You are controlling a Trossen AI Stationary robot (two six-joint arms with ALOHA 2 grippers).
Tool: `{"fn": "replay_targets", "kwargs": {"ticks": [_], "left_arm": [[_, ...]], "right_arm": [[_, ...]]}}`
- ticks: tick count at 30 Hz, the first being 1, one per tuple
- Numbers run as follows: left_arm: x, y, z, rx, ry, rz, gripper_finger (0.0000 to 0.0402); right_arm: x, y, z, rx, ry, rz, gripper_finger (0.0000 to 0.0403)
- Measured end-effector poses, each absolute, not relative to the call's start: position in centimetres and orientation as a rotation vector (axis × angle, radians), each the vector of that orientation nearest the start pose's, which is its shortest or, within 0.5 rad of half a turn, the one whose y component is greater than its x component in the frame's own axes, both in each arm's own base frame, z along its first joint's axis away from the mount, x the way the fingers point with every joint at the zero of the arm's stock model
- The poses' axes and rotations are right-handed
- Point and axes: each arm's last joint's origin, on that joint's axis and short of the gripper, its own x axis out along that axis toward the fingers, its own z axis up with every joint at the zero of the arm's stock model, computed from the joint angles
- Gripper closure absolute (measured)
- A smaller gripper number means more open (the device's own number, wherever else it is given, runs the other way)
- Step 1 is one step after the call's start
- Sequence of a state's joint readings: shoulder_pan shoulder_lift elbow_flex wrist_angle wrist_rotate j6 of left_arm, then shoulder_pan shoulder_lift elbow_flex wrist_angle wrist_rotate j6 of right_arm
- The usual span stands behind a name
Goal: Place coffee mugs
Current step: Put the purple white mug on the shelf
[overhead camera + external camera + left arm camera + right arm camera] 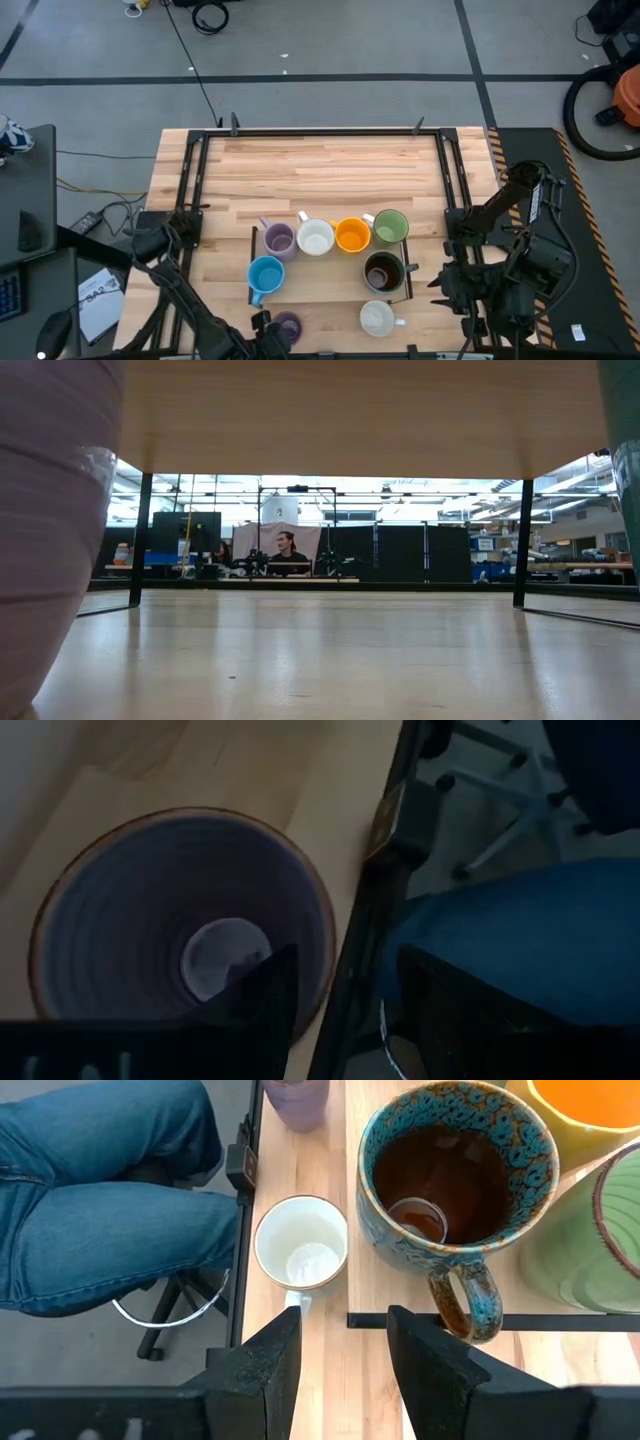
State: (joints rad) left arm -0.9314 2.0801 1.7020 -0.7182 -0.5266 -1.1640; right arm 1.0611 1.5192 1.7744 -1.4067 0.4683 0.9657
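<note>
Eight mugs show in the high view. Lavender (278, 240), white (316, 238), orange (352, 235) and green (390, 227) stand in a row, with light blue (265, 274) and dark brown (383, 270) nearer. A second white mug (377, 318) and a second lavender mug (288, 325) stand upright at the near edge. My left gripper (263, 321) is open over that lavender mug (180, 930), one finger inside it and one outside. My right gripper (345, 1370) is open and hovers right of the near white mug (300, 1255) and the brown mug (450, 1180). My left gripper comes at the lavender mug from above, pointing down. One finger (265, 995) is inside the bowl and the other (450, 1010) is outside the rim (325, 960), past the table's near edge. I cannot tell whether either finger touches the wall.
A raised wooden shelf with black metal legs holds the grouped mugs. A black metal frame (190, 180) runs around the tabletop. A seated person's jeans-clad legs (110, 1210) and a chair base lie just beyond the near edge. Open tabletop lies toward the far side.
</note>
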Motion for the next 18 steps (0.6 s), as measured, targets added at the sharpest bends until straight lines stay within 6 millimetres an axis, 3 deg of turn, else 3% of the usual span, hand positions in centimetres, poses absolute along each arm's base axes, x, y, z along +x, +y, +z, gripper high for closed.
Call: {"fn": "replay_targets", "kwargs": {"ticks": [18], "left_arm": [[28.13,-34.31,20.97,-0.371,0.9,0.154,0.0225]], "right_arm": [[14.16,22.64,40.17,0.083,0.958,0.073,0.0247]]}}
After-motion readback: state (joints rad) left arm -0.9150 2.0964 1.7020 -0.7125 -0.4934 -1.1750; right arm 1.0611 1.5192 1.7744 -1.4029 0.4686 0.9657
